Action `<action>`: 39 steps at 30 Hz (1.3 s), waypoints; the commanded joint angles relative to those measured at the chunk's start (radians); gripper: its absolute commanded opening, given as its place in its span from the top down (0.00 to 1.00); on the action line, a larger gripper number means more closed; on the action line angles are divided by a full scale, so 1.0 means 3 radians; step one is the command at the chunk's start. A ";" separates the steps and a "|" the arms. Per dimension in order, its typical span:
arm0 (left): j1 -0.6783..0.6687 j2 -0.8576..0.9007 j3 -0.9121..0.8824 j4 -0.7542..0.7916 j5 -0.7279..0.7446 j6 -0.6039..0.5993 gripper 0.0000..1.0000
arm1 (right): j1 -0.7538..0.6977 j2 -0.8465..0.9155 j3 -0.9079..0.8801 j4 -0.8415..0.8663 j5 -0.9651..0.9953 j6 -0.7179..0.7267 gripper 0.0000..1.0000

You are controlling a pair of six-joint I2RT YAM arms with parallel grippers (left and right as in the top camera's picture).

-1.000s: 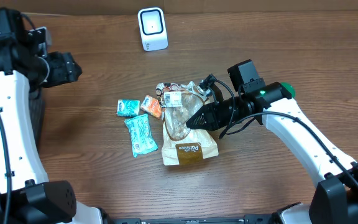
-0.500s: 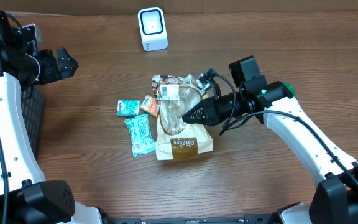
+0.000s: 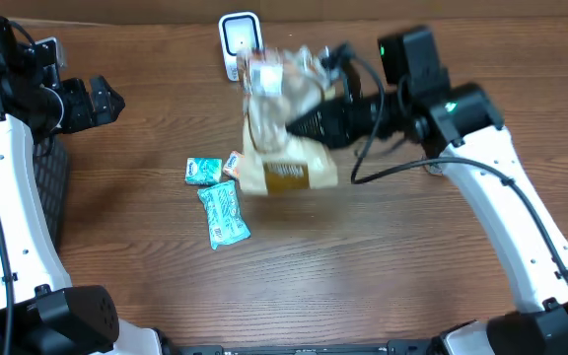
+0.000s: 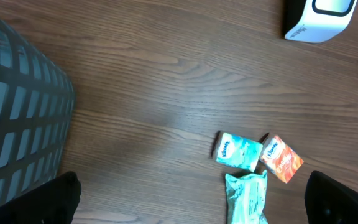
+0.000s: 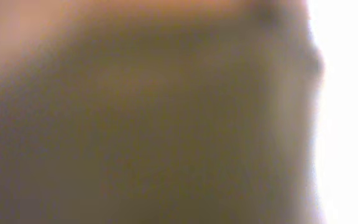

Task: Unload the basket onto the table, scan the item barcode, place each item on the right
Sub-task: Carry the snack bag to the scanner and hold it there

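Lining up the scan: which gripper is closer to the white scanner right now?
Right. The right gripper, shut on the bag, is nearer to, but still short of, the scanner; the left gripper hangs open far off to the side.

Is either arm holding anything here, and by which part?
The right gripper is shut on the bag, pinching its clear upper part from the side. The left gripper is open and holds nothing.
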 commanded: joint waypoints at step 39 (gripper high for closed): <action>-0.0003 0.0022 0.0013 0.0000 0.0048 0.0048 0.01 | 0.0855 0.3160 0.1754 0.2928 0.5478 -0.3248 0.96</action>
